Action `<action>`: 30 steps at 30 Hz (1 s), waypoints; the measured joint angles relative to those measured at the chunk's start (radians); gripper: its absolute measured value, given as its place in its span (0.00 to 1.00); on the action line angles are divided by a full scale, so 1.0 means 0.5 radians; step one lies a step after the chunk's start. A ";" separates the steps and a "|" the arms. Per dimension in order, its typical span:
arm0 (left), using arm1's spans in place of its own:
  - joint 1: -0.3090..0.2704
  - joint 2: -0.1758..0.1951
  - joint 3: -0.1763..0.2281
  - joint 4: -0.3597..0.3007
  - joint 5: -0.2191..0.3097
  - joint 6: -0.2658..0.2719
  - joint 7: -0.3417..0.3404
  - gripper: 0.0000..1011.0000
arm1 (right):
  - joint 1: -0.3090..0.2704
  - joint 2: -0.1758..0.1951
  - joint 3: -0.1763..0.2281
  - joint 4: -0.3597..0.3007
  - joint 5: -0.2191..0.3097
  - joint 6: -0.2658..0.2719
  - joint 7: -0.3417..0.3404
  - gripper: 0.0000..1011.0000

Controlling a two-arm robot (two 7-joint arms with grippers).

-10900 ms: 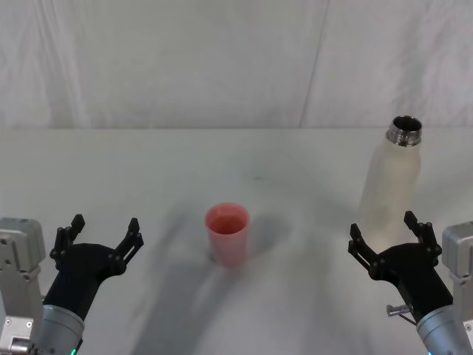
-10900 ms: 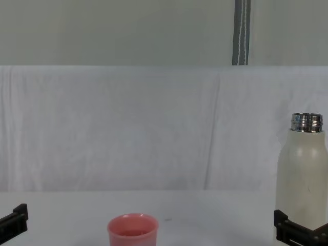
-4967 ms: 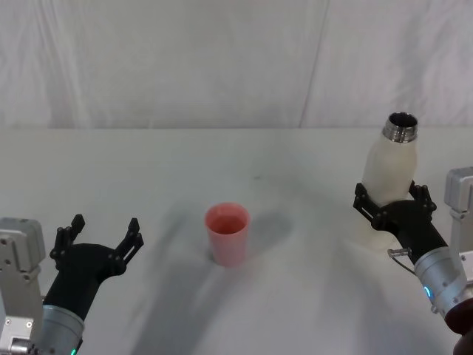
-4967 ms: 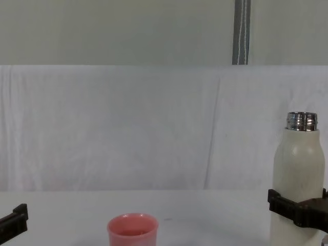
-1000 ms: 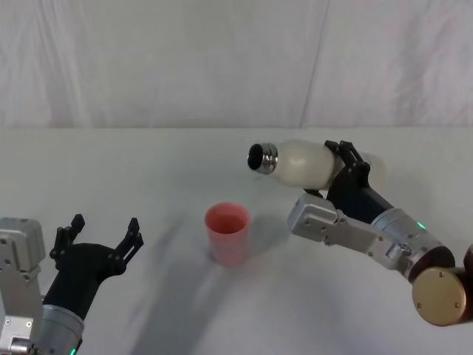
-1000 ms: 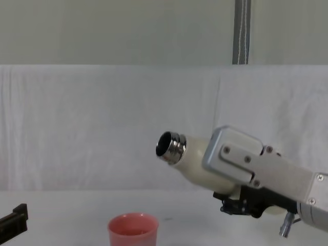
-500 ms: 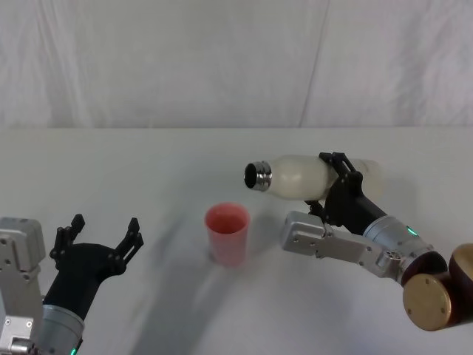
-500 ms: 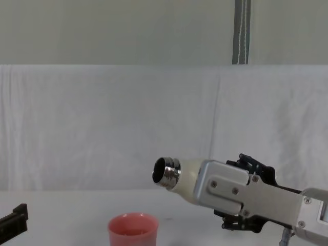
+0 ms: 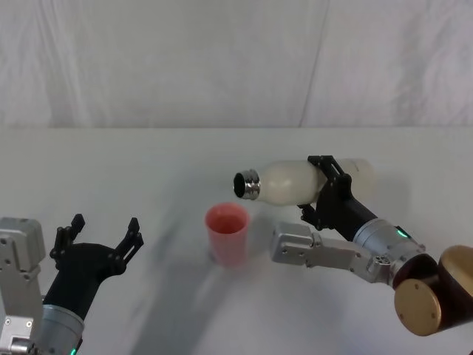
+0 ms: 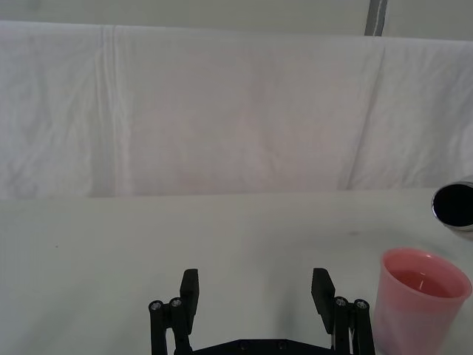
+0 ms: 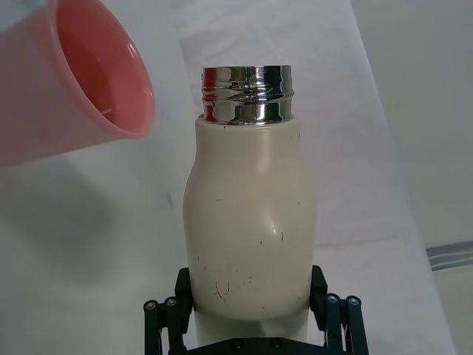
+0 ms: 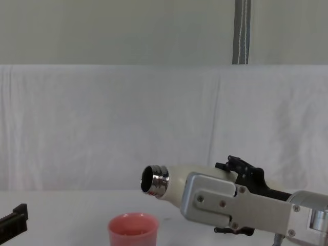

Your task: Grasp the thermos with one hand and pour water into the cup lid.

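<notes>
The cream-white thermos (image 9: 292,182) lies almost level in the air, with my right gripper (image 9: 310,185) shut around its body. Its steel neck (image 9: 246,185) points left and hangs just above and to the right of the cup lid's rim. The cup lid (image 9: 228,232), a small pink cup, stands upright on the table. In the right wrist view the thermos (image 11: 247,222) sits between my black fingers (image 11: 185,285) with the cup lid (image 11: 66,81) to the left of its mouth. The chest view has the neck (image 12: 154,181) over the cup lid (image 12: 132,229). My left gripper (image 9: 103,228) rests open at the near left.
A white cloth hangs as a backdrop behind the table. The left wrist view has the cup lid (image 10: 421,303) to one side of my open left gripper (image 10: 255,292), with the thermos mouth (image 10: 454,205) at the picture's edge.
My right gripper has carried the thermos left and lower, so its mouth is now close above the cup lid's rim. The left arm has not moved.
</notes>
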 joint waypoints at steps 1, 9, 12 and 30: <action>0.000 0.000 0.000 0.000 0.000 0.000 0.000 0.99 | 0.000 0.001 -0.004 -0.003 -0.006 0.001 0.000 0.94; 0.000 0.000 0.000 0.000 0.000 0.000 0.000 0.99 | 0.013 0.019 -0.045 -0.011 -0.073 0.011 -0.006 0.94; 0.000 0.000 0.000 0.000 0.000 0.000 0.000 0.99 | 0.022 0.023 -0.060 -0.011 -0.102 0.017 -0.011 0.94; 0.000 0.000 0.000 0.000 0.000 0.000 0.000 0.99 | 0.051 0.034 -0.094 -0.005 -0.184 0.044 -0.033 0.94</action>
